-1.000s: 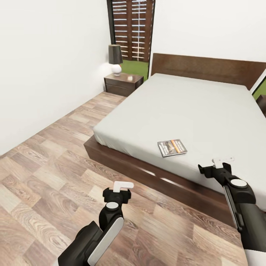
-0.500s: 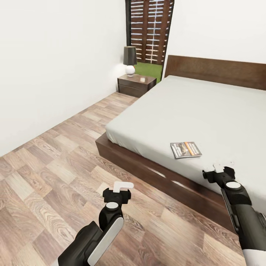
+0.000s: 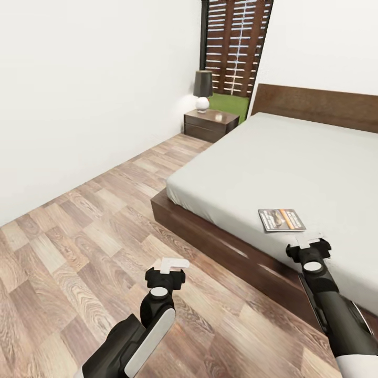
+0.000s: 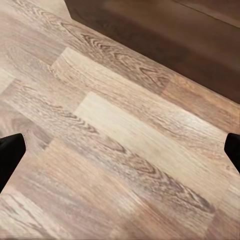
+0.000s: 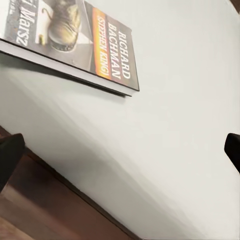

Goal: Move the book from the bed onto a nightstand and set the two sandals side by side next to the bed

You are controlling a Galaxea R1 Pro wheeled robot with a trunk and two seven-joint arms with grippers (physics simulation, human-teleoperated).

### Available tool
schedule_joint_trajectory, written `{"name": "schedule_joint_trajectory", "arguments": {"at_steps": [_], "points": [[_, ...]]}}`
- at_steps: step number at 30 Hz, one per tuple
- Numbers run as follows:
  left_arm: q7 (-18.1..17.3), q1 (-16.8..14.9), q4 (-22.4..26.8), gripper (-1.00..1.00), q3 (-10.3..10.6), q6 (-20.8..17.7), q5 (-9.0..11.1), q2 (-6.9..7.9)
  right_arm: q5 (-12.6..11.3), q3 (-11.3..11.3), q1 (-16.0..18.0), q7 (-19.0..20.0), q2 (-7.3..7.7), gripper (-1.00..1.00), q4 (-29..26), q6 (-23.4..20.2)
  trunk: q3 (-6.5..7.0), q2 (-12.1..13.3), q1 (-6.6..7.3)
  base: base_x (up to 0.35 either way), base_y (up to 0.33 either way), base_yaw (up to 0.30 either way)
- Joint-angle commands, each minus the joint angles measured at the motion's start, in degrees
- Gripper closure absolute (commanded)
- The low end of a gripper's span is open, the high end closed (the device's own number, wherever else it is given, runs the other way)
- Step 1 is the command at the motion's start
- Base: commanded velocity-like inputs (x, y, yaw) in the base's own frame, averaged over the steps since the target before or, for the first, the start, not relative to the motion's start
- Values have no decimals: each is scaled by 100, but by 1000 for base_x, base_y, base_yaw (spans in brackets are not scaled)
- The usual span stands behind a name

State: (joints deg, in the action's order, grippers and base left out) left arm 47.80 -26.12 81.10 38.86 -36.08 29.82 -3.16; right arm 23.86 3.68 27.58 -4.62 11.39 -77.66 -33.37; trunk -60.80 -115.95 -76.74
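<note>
One wide-spread right hand (image 3: 310, 241) hovers just short of the small orange-banded paperback book (image 3: 281, 220) on the grey-mattressed bed (image 3: 273, 157); approach low, straddling its near edge.

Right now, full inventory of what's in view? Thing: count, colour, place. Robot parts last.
book: 1, dark cover with orange band, flat on the mattress near the bed's near edge
bed: 1, dark brown frame and headboard, light-grey mattress, right side of room
nightstand: 1, dark brown, by the bed's head against the far wall
lamp: 1, dark shade on white base, on the nightstand
window: 1, slatted, green outside, behind the nightstand
floor: wood planks
left gripper: open, over the floor
right gripper: open, just short of the book
</note>
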Motion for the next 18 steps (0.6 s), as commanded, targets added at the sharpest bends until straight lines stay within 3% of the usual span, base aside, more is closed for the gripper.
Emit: {"name": "schedule_joint_trajectory", "arguments": {"at_steps": [1,6,7,9,18], "points": [[54,-7,3,-100,18,-13,51,-1,19,-112,1,-93,3,-100,53,-12,3,-2,1,0,0,206],[54,-7,3,-100,4,-7,14,-1,278,-641,1,-781,3,-100,486,312,38,-2,1,0,0,207],[54,-5,8,-100,1,1,9,5,350,-862,1,-1021,3,-100,775,420,45,-2,1,0,0,212],[51,-6,6,-100,0,6,8,4,372,-996,1,-1085,3,-100,860,459,58,-2,1,0,0,213],[46,-7,-12,-100,37,48,34,33,397,-1141,1,-1135,17,-100,1082,1013,115,-2,1,0,0,219]]}}
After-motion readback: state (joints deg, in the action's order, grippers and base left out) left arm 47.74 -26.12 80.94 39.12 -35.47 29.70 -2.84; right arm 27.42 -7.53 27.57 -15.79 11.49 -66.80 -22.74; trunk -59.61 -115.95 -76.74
